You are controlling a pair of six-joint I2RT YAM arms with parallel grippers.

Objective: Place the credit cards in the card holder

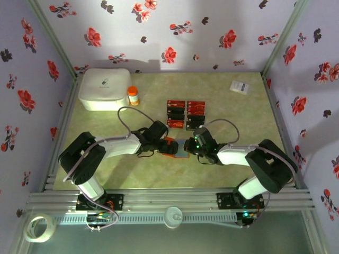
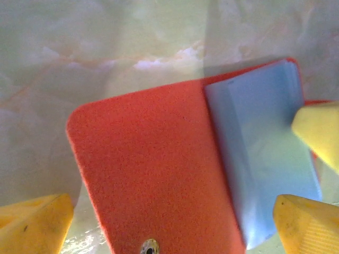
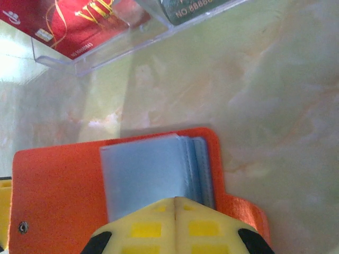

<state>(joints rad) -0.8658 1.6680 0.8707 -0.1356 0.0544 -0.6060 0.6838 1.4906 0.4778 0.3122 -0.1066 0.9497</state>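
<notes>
The card holder (image 1: pixel 174 147) lies open at the middle of the worktop (image 1: pixel 249 121). My left fingers (image 2: pixel 32 225) stand spread wide astride it, gripping nothing; my right fingers (image 3: pixel 175 225) are pressed together on it, at its blue sleeves (image 3: pixel 148 174).

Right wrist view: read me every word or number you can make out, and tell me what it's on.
"VIP": gold letters on the red card.
"NO 8888": on the dark card, cut off by the frame edge.
Small print along the red card's edge: too blurred to read.
</notes>
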